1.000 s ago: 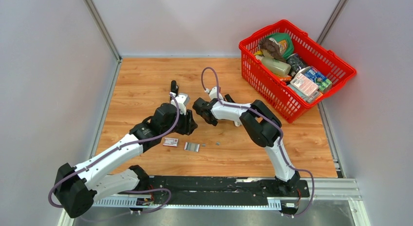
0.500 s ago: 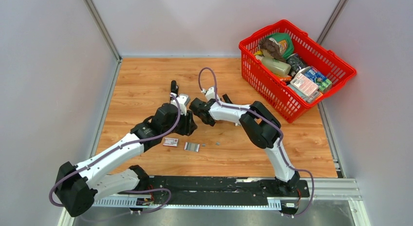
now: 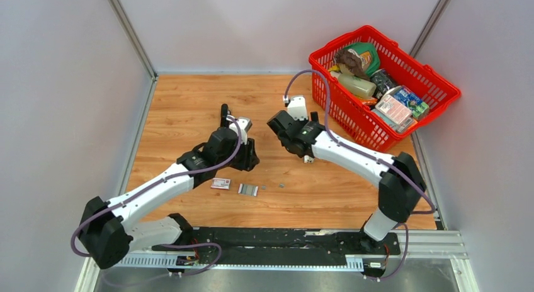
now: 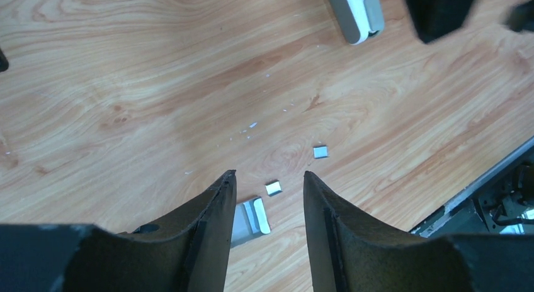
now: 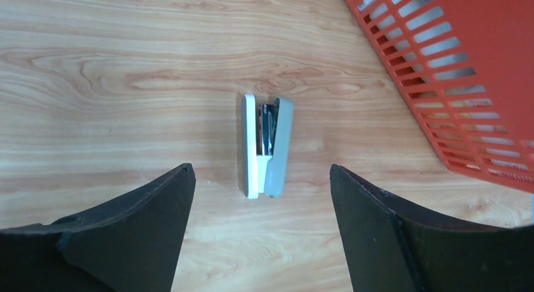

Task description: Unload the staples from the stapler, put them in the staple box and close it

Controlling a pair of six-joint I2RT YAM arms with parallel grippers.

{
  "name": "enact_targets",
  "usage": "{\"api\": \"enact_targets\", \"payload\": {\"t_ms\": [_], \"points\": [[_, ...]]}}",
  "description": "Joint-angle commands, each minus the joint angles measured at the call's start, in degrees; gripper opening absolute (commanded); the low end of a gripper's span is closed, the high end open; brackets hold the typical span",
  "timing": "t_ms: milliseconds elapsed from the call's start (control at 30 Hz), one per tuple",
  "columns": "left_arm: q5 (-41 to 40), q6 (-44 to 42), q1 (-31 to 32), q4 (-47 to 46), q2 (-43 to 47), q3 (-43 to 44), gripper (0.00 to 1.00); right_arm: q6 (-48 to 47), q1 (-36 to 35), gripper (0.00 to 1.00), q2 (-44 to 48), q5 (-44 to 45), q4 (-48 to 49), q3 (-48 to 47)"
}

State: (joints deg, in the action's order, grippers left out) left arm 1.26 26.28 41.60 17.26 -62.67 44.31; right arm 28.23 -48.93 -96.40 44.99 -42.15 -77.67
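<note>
- Stapler (image 3: 225, 111), slim and pale grey-and-white, was on the worktop (image 3: 182, 103) right of centre, below the right gripper, lying on its side.
- Staples (image 3: 248, 189) lay as a short ribbed strip nearer the front edge, well apart from the stapler.
- In the left wrist view the strip (image 4: 252, 216) showed low between the two fingers, with two small bits (image 4: 273, 188) (image 4: 320, 152) just beyond it on the bare wood.
- A small red-and-white box (image 3: 220, 184) lay just left of the strip.
- The left gripper (image 3: 247, 158) hung over the worktop to the left of the stapler; its fingers (image 4: 211, 223) were apart with nothing between them (image 4: 269, 175).
- The right gripper (image 3: 280, 125) hung near the middle of the worktop, toward the right rear corner; its fingers (image 5: 157, 216) were spread wide and held nothing (image 5: 261, 169).
- The stapler lay on its side below the right gripper, metal showing between its two halves, clear of both fingers.
- The same stapler (image 4: 356, 12) showed at the top of the left wrist view.
- A red basket (image 3: 340, 109) full of goods stood at the right rear corner, its wall (image 5: 466, 65) near the stapler but not touching it.
</note>
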Motion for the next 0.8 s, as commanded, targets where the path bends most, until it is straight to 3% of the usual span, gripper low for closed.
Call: {"api": "enact_targets", "payload": {"t_ms": [0, 400, 767], "points": [[1.3, -0.2, 0.2, -2.3, -6.5, 4.3, 0.52, 1.3, 0.1, 0.85, 7.3, -1.9, -0.5, 3.9], [6.1, 3.0, 0.3, -5.7, -30.1, 22.4, 0.57, 4.6, 0.1, 0.9, 30.7, -8.0, -1.3, 19.5], [10.8, 10.9, 1.0, -9.2, -52.0, 36.1, 0.59, 4.9, 0.1, 0.91, 43.9, -12.6, -0.8, 28.4]]}}
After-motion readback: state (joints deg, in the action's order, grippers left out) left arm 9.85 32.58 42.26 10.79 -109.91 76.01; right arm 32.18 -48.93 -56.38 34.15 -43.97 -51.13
